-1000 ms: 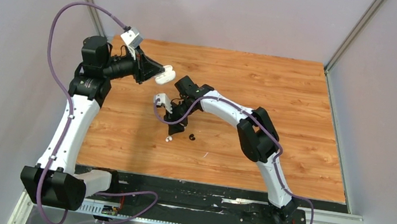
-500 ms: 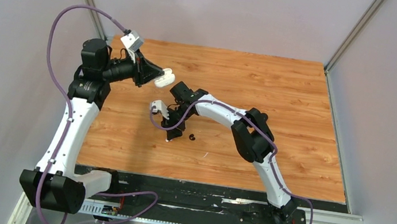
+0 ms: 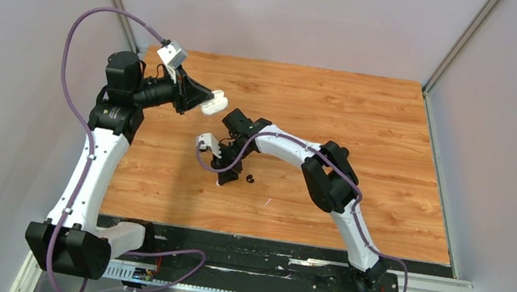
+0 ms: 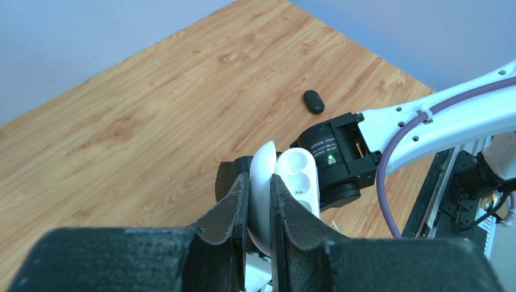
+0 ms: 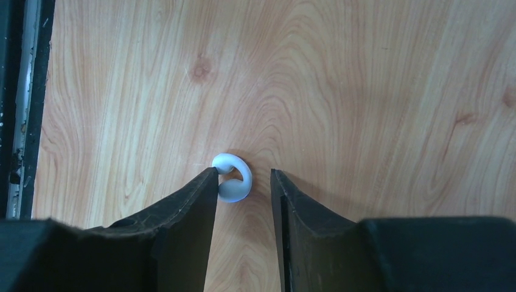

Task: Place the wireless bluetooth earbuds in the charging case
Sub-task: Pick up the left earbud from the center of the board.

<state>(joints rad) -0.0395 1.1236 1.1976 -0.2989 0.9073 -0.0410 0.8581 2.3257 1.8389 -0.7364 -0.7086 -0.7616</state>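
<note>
White earbud (image 5: pixel 232 176) lies on the table (image 5: pixel 365 91), centre of the right wrist view, inside the right gripper (image 5: pixel 243 174). It touches the frame-left finger, with a gap to the frame-right one. The jaws are parted around it and not yet clamped, so nothing is held.

Change over the last second, top view: the right gripper has dropped from above the earbud down to table level and now straddles it. The charging case (image 4: pixel 298 176) has stayed almost still.

The left gripper (image 4: pixel 258 182) is clenched on the case's opened lid and holds it in the air, upper left of the top view. The socket half sits to the right of the fingers. The sockets that show look empty.

A black earbud (image 3: pixel 249 179) sits on the table just right of the right gripper, untouched.

Judgement: the pick is lined up and closing the jaws comes next. No earbud shows in the case yet, so the task is early. The earbud is off-centre against one finger and could skid or flip as the jaws close.
</note>
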